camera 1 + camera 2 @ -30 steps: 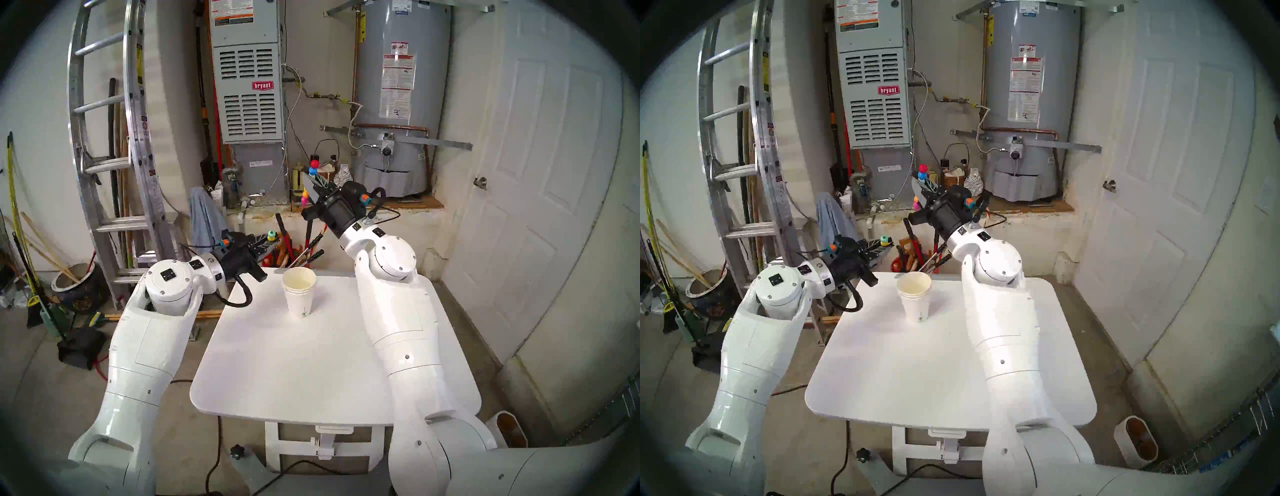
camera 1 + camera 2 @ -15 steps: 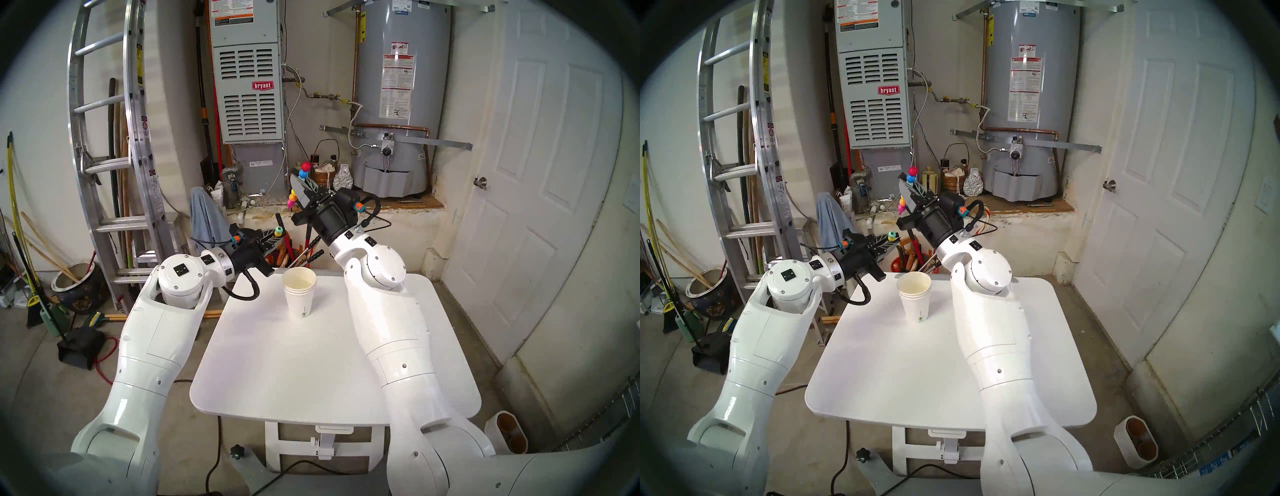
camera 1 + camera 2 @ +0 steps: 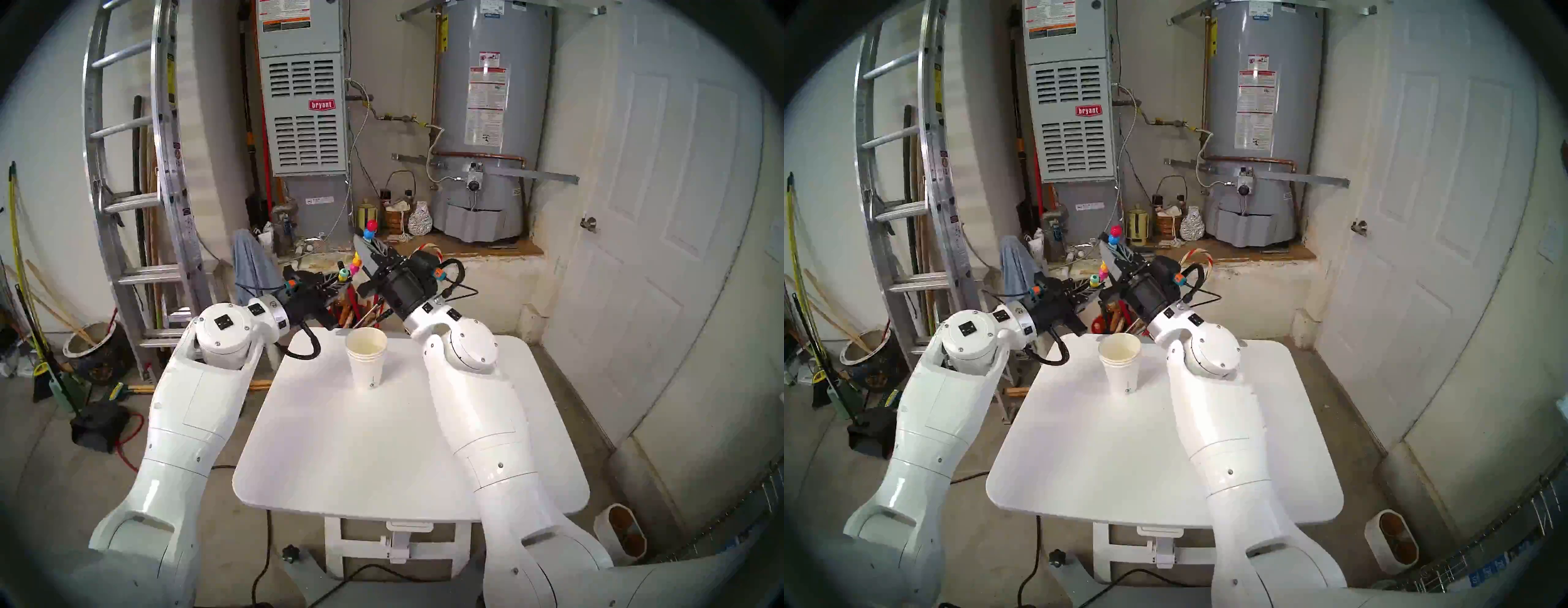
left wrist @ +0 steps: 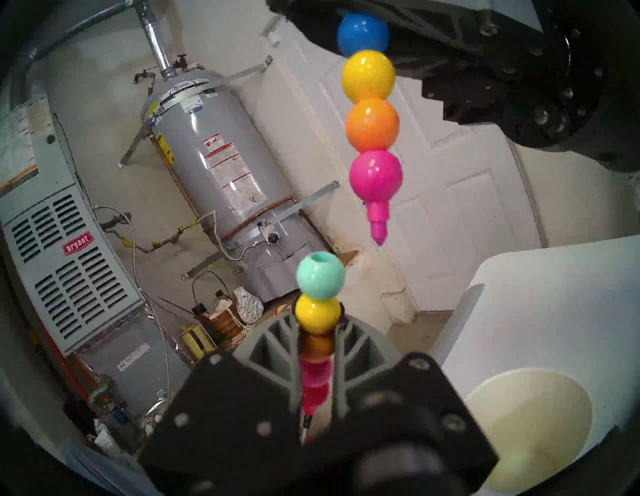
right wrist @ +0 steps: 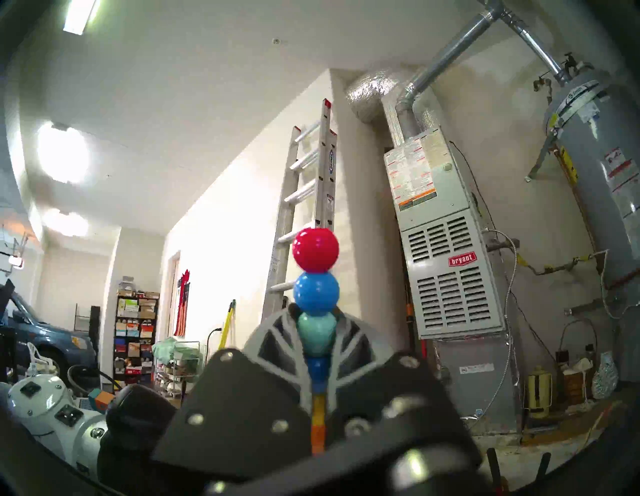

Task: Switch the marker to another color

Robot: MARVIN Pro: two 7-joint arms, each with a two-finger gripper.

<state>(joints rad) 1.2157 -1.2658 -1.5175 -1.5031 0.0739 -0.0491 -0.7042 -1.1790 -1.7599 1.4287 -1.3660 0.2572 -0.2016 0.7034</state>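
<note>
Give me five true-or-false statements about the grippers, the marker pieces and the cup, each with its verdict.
1. The left gripper is shut on a marker piece. True.
2. The right gripper is open and empty. False: it is shut on the other piece.
3. The two pieces are joined. False: a gap separates them.
4. The pink tip is bare. True.
5. The cup lies tipped over. False: it stands upright on the table.

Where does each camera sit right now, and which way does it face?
Head pair: high behind the table, looking down at the paper cups; both arms show.
Left wrist: behind the left gripper, shut on a marker piece; faces the water heater.
Right wrist: behind the right gripper, shut on the other piece, tilted up at the furnace.
Shared: the left wrist also sees the right gripper's piece from below.
</note>
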